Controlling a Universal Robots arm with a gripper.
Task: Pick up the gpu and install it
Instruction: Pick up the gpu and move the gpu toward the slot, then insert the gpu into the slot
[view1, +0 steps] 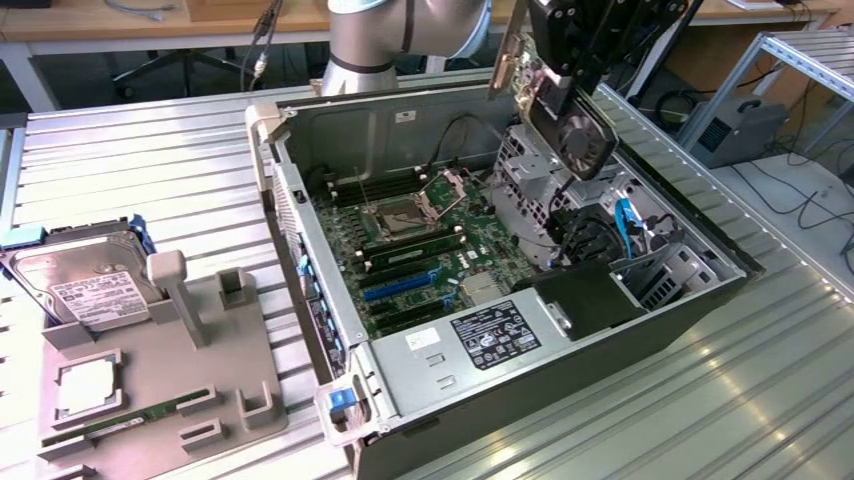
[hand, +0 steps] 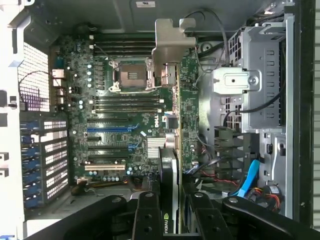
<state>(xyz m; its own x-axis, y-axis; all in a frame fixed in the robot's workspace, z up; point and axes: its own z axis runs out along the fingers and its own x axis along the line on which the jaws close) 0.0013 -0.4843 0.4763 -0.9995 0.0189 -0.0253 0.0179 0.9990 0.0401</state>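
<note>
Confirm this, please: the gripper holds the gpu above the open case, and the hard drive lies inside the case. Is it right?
Not quite. The hard drive lies outside the case, on the grey tray at the exterior view's left. The rest stands: the gripper holds the gpu above the open case, as the exterior view shows.

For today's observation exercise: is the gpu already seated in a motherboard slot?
No, the gripper holds the gpu above the open case.

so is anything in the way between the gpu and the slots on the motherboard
Nothing visible. The gpu hangs in the fingers above the open case, and the blue slots lie bare inside. The drive cage sits close beside the gpu.
</note>
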